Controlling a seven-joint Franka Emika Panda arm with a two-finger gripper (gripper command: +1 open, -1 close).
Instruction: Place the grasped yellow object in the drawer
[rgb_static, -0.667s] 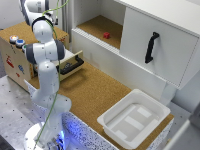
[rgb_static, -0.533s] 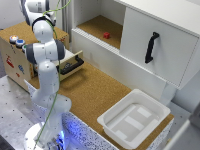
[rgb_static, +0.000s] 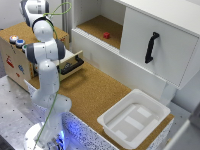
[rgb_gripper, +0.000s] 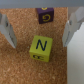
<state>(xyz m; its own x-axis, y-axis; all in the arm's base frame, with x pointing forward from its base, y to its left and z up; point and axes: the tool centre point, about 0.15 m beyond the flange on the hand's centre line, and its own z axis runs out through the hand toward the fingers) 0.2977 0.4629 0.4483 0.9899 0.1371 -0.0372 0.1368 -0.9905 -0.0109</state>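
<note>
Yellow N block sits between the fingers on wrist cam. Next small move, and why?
Probably lower the hand slightly and close on the yellow block: its fingers stand open on either side without touching, and the block lies on the cork, so it looks ungrasped.

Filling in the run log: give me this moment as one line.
gripper: open | yellow block: between the fingers, not gripped, on cork | purple block: beyond it | drawer: open

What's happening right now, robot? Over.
Tool open, holding nothing. Yellow block lies on the cork between the fingers, purple block just beyond. Drawer open; arm hides part of it.
</note>
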